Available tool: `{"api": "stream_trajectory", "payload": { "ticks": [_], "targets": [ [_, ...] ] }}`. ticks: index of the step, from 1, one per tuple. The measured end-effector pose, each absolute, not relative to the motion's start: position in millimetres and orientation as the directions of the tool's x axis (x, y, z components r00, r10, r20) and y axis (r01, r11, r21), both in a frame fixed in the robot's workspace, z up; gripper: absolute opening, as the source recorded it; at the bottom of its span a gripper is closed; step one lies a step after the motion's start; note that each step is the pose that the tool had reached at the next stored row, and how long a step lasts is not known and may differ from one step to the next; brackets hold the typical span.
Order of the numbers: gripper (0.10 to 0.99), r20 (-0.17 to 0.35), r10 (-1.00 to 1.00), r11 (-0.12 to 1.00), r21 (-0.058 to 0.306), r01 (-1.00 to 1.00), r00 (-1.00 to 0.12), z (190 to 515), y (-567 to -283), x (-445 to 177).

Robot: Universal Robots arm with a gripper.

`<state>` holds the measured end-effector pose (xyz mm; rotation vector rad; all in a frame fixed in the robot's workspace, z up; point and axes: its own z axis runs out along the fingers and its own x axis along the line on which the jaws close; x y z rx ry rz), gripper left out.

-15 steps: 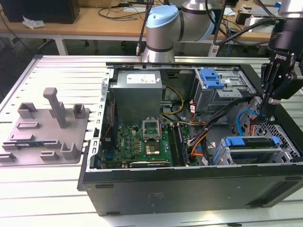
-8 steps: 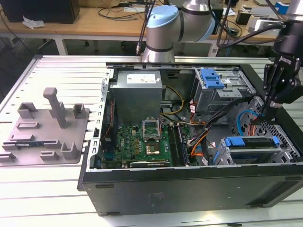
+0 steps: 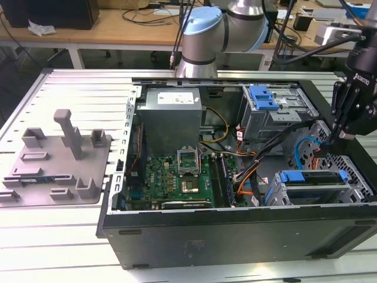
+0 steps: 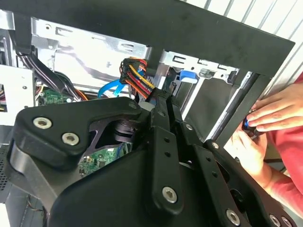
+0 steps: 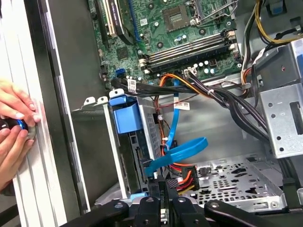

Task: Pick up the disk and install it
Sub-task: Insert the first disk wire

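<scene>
Currently the gripper point(image 3: 343, 137) hangs inside the PC case point(image 3: 177, 236) at the exterior view's right. It is over the perforated bay floor point(image 5: 236, 182), just beside the drive cage point(image 3: 356, 180). Fingers look nearly closed in both wrist views, most likely w/ something between them. The disk point(image 3: 310, 180) is not in the gripper: it sits in the cage, blue bracket up, seen edge-on in the first wrist view point(image 5: 127, 116). My read is that the disk is slotted in, and whether it's fully home I can't tell. To do this bit well, keep the nearly closed tips clear of the looped blue data cable point(image 5: 182, 151) and the coloured pwr wires point(image 4: 137, 75), both v. near the tips. Any push should go on the bracket, straight along the cage rails, not on the label face. A person's hands point(image 5: 14, 123) rest at the case edge on the table, so slow moves are the safe choice.
</scene>
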<state>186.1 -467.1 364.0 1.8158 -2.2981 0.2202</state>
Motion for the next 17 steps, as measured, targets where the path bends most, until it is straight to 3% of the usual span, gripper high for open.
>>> {"api": "stream_trajectory", "payload": {
  "ticks": [8, 17],
  "targets": [
    [0.165, 0.215, -0.952, 0.224, 0.001, -0.975, -0.219, 364.9, -477.8, 169.6],
    [0.165, 0.185, -0.972, 0.145, -0.001, -0.989, -0.143, 364.7, -479.0, 169.5]
  ]
}}
